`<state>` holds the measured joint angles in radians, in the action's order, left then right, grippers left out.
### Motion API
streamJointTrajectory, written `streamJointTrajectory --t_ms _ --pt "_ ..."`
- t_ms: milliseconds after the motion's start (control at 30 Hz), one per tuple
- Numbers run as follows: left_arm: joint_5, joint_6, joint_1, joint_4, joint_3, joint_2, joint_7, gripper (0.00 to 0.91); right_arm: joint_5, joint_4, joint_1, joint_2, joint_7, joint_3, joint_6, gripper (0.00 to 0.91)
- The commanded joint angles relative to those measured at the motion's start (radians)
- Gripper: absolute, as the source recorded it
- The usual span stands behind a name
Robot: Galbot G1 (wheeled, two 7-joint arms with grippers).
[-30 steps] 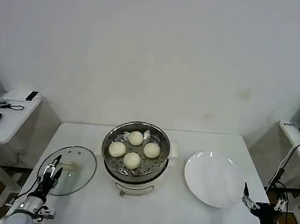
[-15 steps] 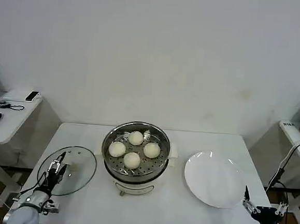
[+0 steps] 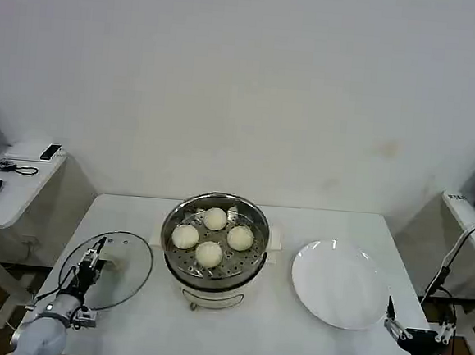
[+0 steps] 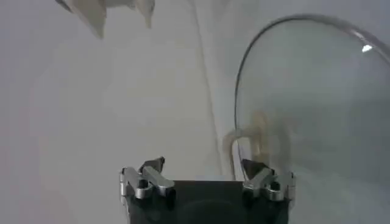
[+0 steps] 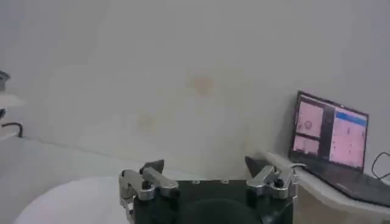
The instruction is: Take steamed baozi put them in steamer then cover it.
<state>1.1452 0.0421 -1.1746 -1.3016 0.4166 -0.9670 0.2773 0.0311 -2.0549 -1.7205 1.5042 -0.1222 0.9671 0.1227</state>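
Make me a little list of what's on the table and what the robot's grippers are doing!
steamed baozi: four, sitting on the perforated tray inside the steamer
steamer: middle of the table, uncovered
cover: lying flat on the table, on the steamer's left
plate: right of the steamer, nothing on it
left gripper: open, over the cover's near edge, pointing at its handle
right gripper: open, raised at the table's right front corner, idle
step left: cover not yet on the steamer

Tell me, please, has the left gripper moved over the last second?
Yes. In the head view the left gripper has moved forward over the glass lid, closer to its handle; the lid itself lies where it was.
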Motion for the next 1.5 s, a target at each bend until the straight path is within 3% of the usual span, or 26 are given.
streamJointTrajectory --t_ms 33,267,500,800,1033,1267,1500 --pt "0.000 0.002 0.035 0.039 -0.009 0.002 -0.002 0.000 0.003 0.002 0.000 0.003 0.000 0.000 0.001 0.907" --pt "0.003 0.005 0.025 0.014 0.001 0.005 -0.017 0.000 0.003 0.000 0.000 0.001 -0.001 -0.001 0.003 0.907" --pt "-0.004 -0.009 -0.046 -0.132 0.073 0.025 -0.038 0.000 -0.002 -0.021 -0.012 -0.003 -0.001 -0.010 0.003 0.907" --pt "-0.117 -0.208 -0.247 -0.453 0.224 -0.014 -0.131 0.000 -0.014 0.003 -0.015 -0.026 -0.025 -0.001 0.033 0.907" --pt "-0.128 -0.317 -0.314 -0.630 0.293 -0.038 -0.197 0.000 -0.039 0.019 -0.023 -0.032 -0.029 0.000 0.050 0.907" --pt "-0.111 -0.411 -0.291 -0.796 0.237 -0.038 -0.277 0.000 -0.079 0.041 -0.006 -0.036 -0.029 -0.025 0.055 0.907" --pt "-0.099 -0.469 -0.181 -0.822 0.088 -0.012 -0.299 0.000 -0.121 0.063 0.005 -0.034 -0.026 -0.046 0.061 0.907"
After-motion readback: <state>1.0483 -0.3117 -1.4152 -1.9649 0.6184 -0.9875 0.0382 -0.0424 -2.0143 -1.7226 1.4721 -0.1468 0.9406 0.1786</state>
